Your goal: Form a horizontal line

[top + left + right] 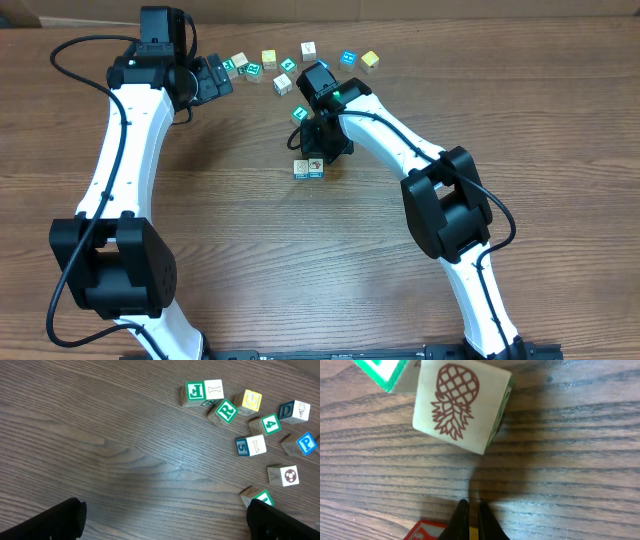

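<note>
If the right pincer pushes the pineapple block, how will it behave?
The pineapple block looks like rigid wood, so it probably will not bend. Its flat faces suggest sliding, not rolling. The narrow right pincer may make it twist.

Left arm (128, 160) & right arm (395, 140): white links, black joints, black cables alongside; black pincer fingers (461, 521).

left arm (133, 130): stretched forward, elbow bent | left gripper (222, 78): my jaws spread wide, empty | right arm (400, 145): angled in toward the middle | right gripper (470, 516): my fingertips pinched together, pointing down
</note>
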Robot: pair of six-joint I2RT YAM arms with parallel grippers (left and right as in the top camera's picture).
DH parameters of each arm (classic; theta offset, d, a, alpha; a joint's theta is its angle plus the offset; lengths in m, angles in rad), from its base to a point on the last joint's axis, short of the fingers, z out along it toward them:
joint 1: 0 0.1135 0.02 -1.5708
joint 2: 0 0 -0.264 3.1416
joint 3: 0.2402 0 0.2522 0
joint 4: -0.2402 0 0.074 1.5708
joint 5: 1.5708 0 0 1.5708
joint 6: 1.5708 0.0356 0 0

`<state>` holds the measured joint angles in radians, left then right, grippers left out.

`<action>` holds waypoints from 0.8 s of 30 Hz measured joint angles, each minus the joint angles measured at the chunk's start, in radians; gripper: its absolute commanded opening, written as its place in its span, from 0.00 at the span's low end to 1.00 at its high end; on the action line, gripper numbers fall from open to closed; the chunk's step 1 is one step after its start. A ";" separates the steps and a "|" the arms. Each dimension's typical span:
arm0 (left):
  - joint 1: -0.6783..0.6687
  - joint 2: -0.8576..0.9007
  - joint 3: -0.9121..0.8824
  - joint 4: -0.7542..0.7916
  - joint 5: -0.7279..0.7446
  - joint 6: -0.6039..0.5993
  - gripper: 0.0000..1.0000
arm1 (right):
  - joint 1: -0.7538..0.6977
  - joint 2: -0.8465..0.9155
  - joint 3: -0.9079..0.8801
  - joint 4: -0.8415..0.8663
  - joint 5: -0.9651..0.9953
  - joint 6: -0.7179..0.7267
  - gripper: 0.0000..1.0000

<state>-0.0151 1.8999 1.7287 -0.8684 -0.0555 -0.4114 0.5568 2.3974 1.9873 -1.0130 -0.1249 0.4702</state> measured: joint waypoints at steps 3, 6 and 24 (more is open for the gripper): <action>0.000 0.000 0.000 0.000 0.000 0.000 1.00 | 0.000 0.000 0.000 -0.006 -0.002 0.000 0.04; 0.000 0.000 0.000 0.000 0.000 0.000 1.00 | 0.000 0.000 0.000 -0.012 -0.002 0.000 0.04; 0.000 0.000 0.000 0.000 0.000 0.000 1.00 | 0.000 0.000 0.000 -0.021 -0.003 0.000 0.04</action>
<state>-0.0151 1.8999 1.7287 -0.8684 -0.0555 -0.4114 0.5571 2.3974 1.9873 -1.0336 -0.1280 0.4702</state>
